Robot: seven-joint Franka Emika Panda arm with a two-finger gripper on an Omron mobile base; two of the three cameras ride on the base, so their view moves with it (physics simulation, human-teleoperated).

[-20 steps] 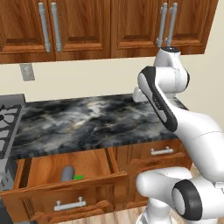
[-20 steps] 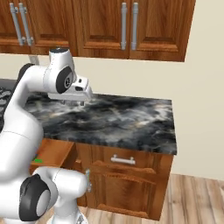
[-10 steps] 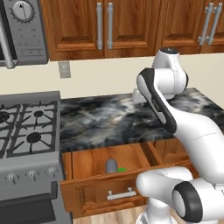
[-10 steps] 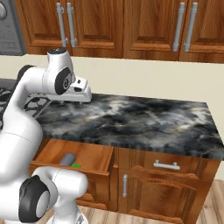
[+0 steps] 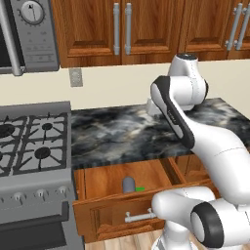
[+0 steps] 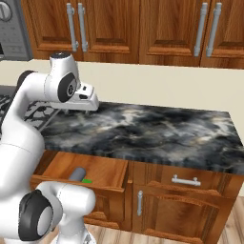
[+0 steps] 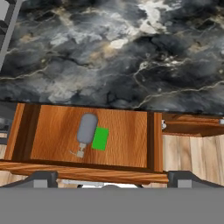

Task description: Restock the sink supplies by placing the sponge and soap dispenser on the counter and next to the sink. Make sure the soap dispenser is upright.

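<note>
Looking over our scene, largest thing first:
Counter: we see the counter (image 5: 127, 132) as a black marbled slab running right from the gas stove (image 5: 29, 146), over brown cabinets.
Stove: it sits at the left end of the slab, touching its edge, burners dark.
Drawer: the open drawer (image 7: 127, 135) is pulled out toward us just under the counter's near edge — both supplies lie inside it.
Arm: our arm rises over the counter, hand held above the slab's left part; the gripper (image 6: 90, 102) is well apart from the drawer's contents.
Jaws: we can tell they are spread apart — nothing shows between the two tips at the bottom of the hand view.
Soap dispenser: the soap dispenser (image 7: 86, 130) lies on its side on the drawer floor, not upright.
Sponge: the sponge (image 7: 100, 138) lies flat, just beside the bottle, touching or nearly so.
</note>
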